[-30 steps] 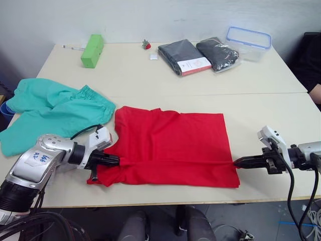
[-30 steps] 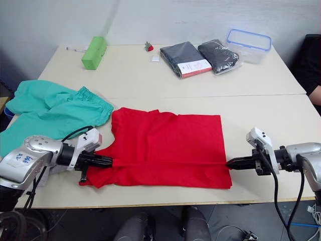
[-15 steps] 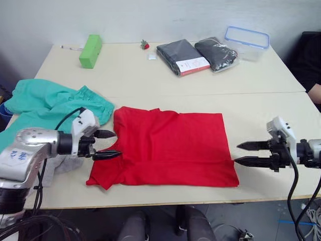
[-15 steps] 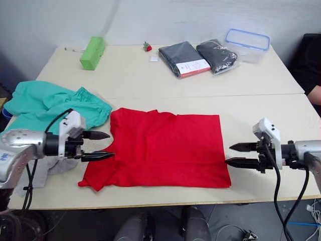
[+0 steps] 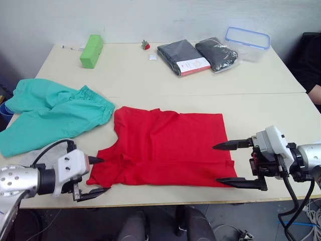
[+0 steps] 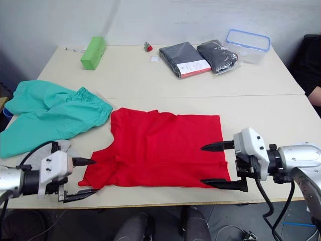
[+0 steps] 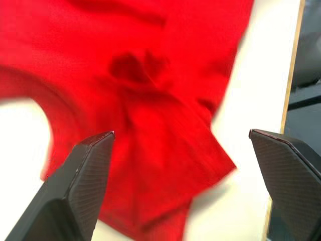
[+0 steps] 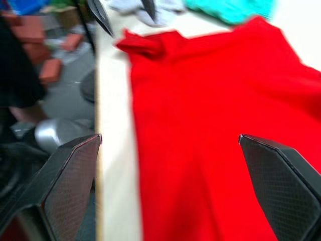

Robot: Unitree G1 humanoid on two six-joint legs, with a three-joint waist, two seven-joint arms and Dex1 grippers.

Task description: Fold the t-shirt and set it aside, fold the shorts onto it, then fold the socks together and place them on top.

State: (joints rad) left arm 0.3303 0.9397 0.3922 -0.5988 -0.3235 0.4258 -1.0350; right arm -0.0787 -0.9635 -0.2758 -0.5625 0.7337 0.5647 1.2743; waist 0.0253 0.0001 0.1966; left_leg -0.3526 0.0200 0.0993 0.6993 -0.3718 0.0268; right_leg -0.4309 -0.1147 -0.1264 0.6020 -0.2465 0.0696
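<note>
Now t-shirt flat on table; left gripper and right gripper flank it, jaws spread, empty.

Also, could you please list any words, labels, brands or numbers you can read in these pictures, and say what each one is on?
None can be read.
White and red label on the packaged dark garment: print too small to read.
Small white tag on the table: no legible text.
Red t-shirt, teal shorts, green block: no text seen.
</note>
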